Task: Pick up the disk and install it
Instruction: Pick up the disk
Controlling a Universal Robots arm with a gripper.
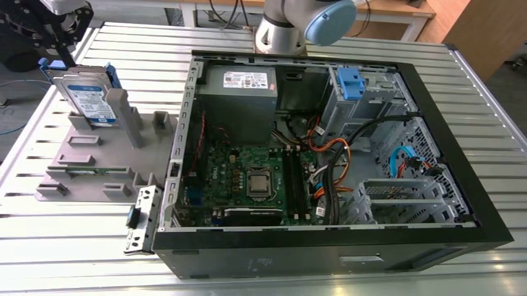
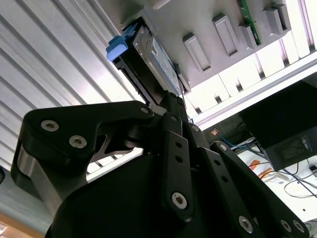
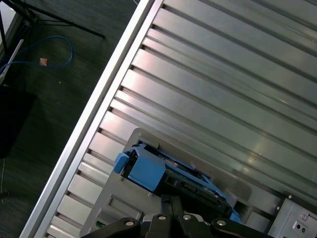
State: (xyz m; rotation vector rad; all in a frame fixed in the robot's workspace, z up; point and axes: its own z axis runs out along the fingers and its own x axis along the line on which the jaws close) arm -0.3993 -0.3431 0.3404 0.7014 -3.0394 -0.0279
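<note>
Currently: disk (image 1: 89, 98) docked upright in grey fixture (image 1: 91, 166).
Fixture lies beside the open computer case (image 1: 329, 250). Gripper (image 1: 66, 57) sits over the fixture, at the disk's top edge; it is shut or nearly so, but whether it grips the disk cannot be determined.

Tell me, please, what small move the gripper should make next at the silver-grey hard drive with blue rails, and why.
Possibly opening its fingers: the black gripper hangs shut or nearly so at the top edge of the silver-grey disk with blue rails, which stands upright in the grey plastic holder, and whether it already grips that edge cannot be determined; if it does not, it must open before it can grasp it.
</note>
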